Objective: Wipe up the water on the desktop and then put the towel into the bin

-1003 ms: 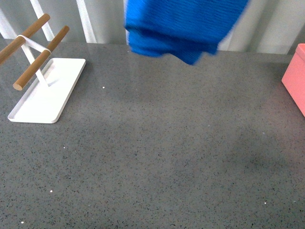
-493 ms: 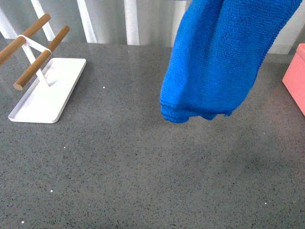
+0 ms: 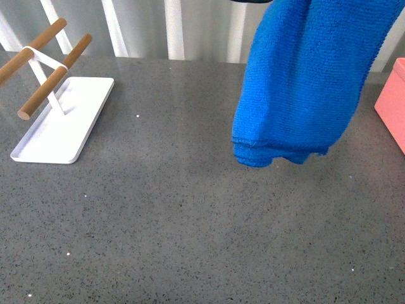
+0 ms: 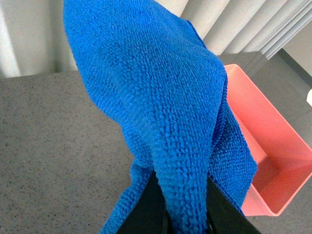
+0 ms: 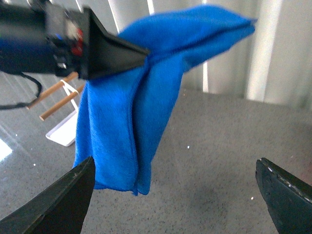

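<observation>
The blue towel (image 3: 304, 82) hangs in the air above the grey speckled desktop (image 3: 190, 221), right of centre in the front view. My left gripper (image 4: 183, 214) is shut on the towel (image 4: 161, 107), its black jaws pinching a fold. It shows from the side in the right wrist view (image 5: 131, 56), holding the towel (image 5: 122, 131) up. The pink bin (image 4: 273, 156) lies just beyond the towel; its edge shows at the far right of the front view (image 3: 392, 101). My right gripper (image 5: 175, 195) is open and empty above the desktop, facing the hanging towel.
A flat white tray (image 3: 63, 120) with wooden rods (image 3: 54, 76) stands at the back left of the desktop. It also shows in the right wrist view (image 5: 61, 129). Pale curtains run along the far edge.
The towel has moved right and dropped lower, from bunched at the top centre to hanging long near the bin. It shifted slightly further right in the last half second.
</observation>
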You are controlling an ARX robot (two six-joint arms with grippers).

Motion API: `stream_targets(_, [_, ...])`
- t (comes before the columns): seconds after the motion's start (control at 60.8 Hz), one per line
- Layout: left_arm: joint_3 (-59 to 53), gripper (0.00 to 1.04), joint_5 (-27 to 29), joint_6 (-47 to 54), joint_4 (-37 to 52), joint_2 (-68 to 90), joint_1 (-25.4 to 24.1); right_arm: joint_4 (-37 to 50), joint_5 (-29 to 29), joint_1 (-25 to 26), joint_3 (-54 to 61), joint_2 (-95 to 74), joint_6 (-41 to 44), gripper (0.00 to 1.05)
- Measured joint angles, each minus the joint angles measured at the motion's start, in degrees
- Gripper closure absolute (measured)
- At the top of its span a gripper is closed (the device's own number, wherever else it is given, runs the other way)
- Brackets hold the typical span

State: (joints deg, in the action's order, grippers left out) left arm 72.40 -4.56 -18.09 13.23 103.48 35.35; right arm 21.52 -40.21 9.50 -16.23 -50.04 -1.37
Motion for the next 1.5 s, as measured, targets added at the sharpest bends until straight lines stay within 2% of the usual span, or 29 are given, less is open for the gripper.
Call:
stream_targets(0.148, [1.51, 1.0, -0.42, -2.27, -1.62, 0.0, 0.07, 8.0, 2.29, -3.98, -0.13, -12.04, 0.26, 0.07])
stream_targets(0.378, [3.37, 1.0, -1.2, -4.72, -3.1, -0.11, 0.55, 14.73, 4.15, -9.29, -1.6, -21.64, 3.41, 0.07])
stream_targets(0.773, [3.89, 1.0, -2.71, -8.17, -5.25, -1.42, 1.64, 23.61, 3.54, -13.99, -9.79, -33.46, 5.51, 0.07])
stream_targets(0.806, [3.89, 1.0, -2.91, -8.46, -5.38, -1.53, 1.62, 24.2, 4.04, -14.38, -10.29, -34.18, 5.2, 0.1])
stream_targets(0.921, [3.89, 1.0, -3.54, -10.14, -5.49, -1.95, 1.33, 26.84, 6.21, -16.24, -11.69, -36.65, 3.54, 0.35])
stream_targets(1.299, [3.87, 1.0, -4.0, -10.56, -5.88, -2.03, 0.85, 29.09, 6.43, -17.14, -11.72, -36.68, 1.27, 0.9])
stream_targets(1.381, [3.87, 1.0, -4.11, -10.69, -5.88, -2.05, 0.76, 29.11, 6.27, -16.55, -11.72, -36.59, 1.05, 1.0])
stream_targets(1.496, [3.85, 1.0, -4.31, -10.84, -6.03, -2.05, 0.46, 29.11, 6.08, -15.72, -11.72, -36.5, 0.85, 1.01])
